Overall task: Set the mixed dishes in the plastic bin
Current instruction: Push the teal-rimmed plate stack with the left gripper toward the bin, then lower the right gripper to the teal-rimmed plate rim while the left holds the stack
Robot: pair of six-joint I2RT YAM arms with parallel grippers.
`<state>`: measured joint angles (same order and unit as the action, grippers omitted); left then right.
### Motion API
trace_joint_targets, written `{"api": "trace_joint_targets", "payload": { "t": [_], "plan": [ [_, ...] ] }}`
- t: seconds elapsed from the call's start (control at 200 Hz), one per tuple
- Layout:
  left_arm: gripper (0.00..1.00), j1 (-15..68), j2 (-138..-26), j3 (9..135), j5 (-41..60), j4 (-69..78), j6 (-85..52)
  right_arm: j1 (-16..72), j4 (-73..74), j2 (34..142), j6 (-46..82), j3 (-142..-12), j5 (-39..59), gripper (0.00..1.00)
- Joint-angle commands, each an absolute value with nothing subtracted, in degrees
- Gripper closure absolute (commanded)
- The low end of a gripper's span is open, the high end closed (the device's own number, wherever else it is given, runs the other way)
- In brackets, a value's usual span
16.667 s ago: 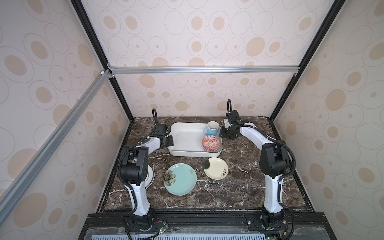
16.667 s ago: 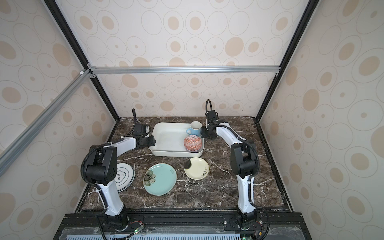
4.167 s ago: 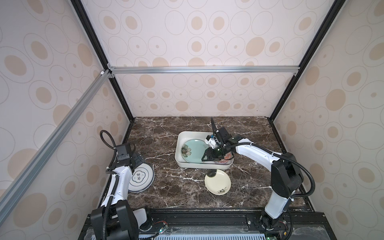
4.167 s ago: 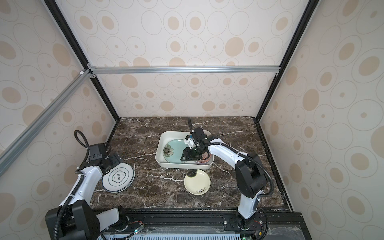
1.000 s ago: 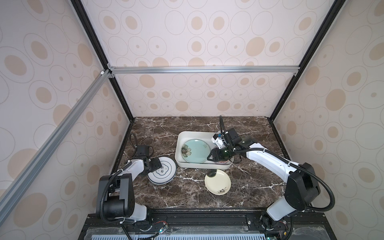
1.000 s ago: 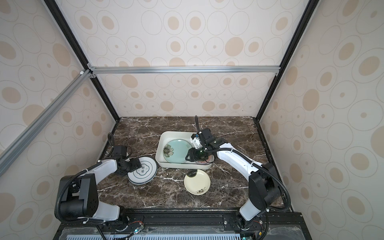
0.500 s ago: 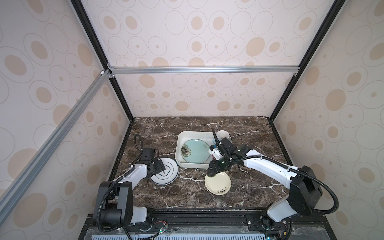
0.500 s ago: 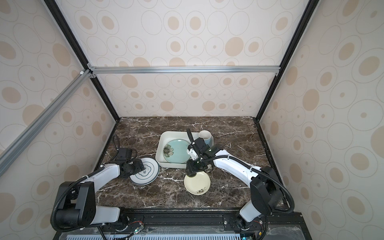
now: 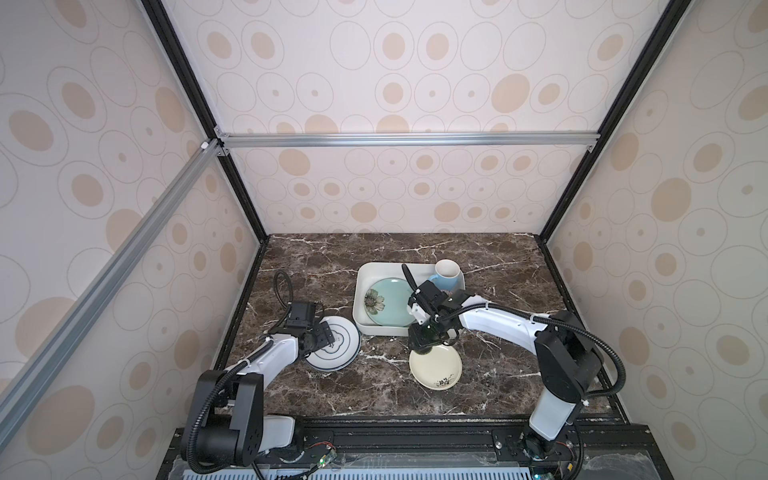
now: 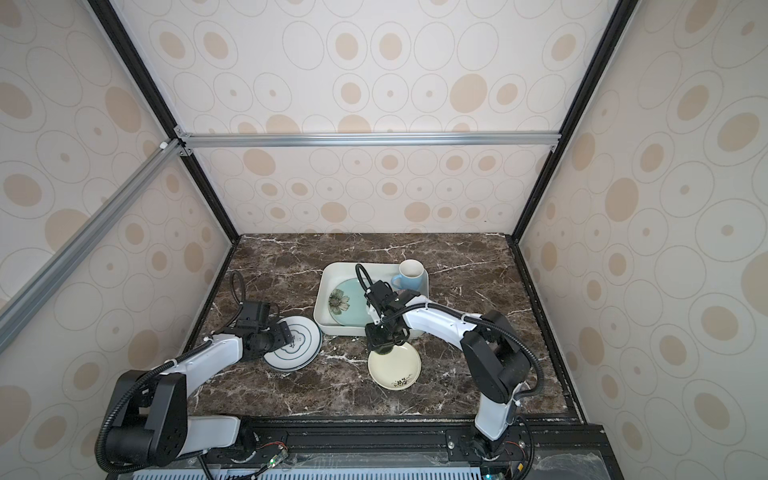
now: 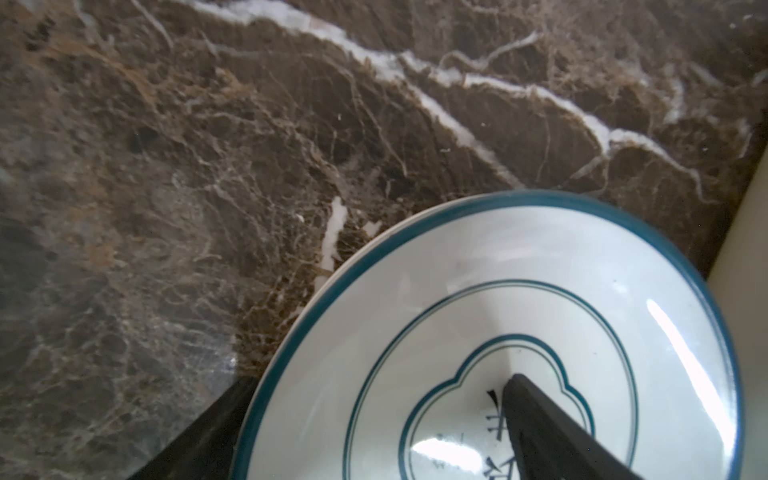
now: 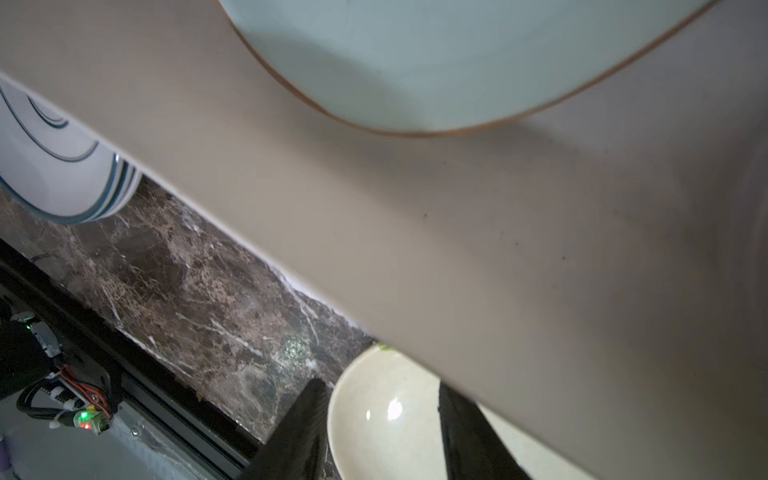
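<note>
Marble top (image 9: pixel 374 390): white plates (image 9: pixel 345 353) stacked, teal rims, quatrefoil centre, beside bin (image 9: pixel 378 330).

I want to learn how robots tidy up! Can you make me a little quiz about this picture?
1. True or false: the round teal flower plate lies inside the shallow white plastic bin.
2. Whose rim do the fingers of the right gripper straddle? A) a glass jug B) the small round cream plate C) a metal pot
3. Fill the gap: the left gripper grips the stack of white blue-rimmed plates, which is ___ the bin.
Key: 1 true; 2 B; 3 outside.
</note>
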<state>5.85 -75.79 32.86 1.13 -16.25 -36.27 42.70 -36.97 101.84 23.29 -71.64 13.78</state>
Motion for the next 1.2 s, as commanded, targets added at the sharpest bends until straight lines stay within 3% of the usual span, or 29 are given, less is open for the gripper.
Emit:
{"api": "trace_joint_targets", "payload": {
  "t": [0.0, 0.91, 1.195],
  "plan": [
    [0.09, 7.82, -77.39, 30.96, 4.81, -17.74, -36.89, 42.71, -38.54, 103.64, 23.55, -74.80, 10.41, 0.53],
    [0.11, 16.55, -79.33, 24.62, 7.38, -10.03, -40.88, 32.33, -41.93, 116.75, 19.56, -90.16, 9.52, 0.54],
    [0.11, 23.84, -82.67, 25.68, 7.13, -7.06, -44.21, 31.61, -41.03, 113.20, 19.42, -87.25, 13.56, 0.54]
  ]
}}
